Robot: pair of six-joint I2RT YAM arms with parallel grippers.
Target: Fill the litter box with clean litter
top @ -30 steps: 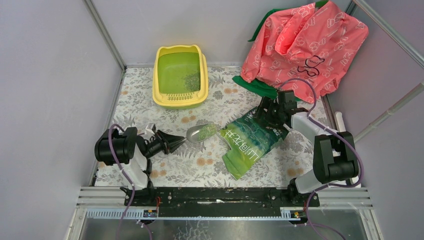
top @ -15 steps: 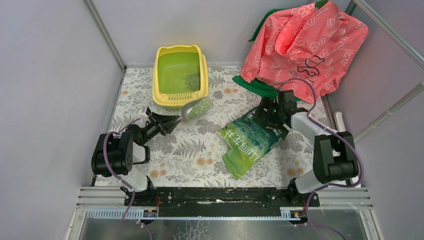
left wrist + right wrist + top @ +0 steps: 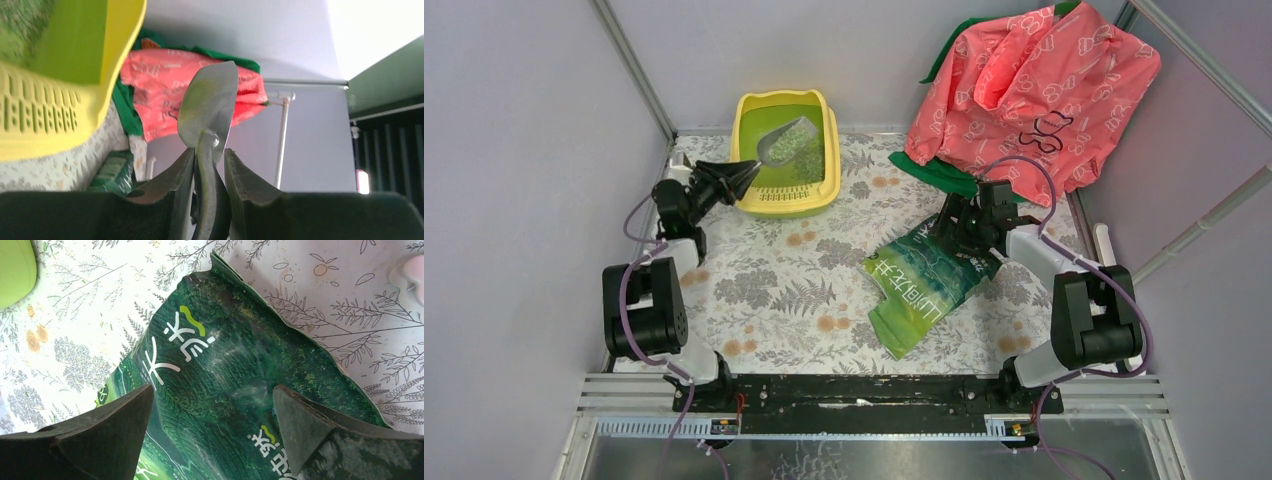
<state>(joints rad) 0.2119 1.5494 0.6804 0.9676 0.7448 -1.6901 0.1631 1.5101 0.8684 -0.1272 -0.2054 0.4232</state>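
The yellow litter box (image 3: 759, 200) with a green inside stands at the back of the table; its slotted lip shows in the left wrist view (image 3: 35, 112). Some clean litter (image 3: 809, 165) lies inside on the right. My left gripper (image 3: 749, 167) is shut on the handle of a metal scoop (image 3: 786, 143), full of green-grey litter, held over the box. In the left wrist view the scoop (image 3: 210, 105) shows from below between my fingers (image 3: 172, 180). My right gripper (image 3: 951, 228) is open, its jaws standing over the glossy green litter bag (image 3: 919, 280), also in the right wrist view (image 3: 220, 375).
A pink bag with a bear print (image 3: 1034, 80) and green cloth beneath it sit at the back right. Walls and metal frame posts close in the table on the left, back and right. The table has a leaf-patterned cover (image 3: 794, 290).
My left gripper carried the loaded scoop from the table's middle up and back to above the litter box. The right gripper and the green bag stayed still.
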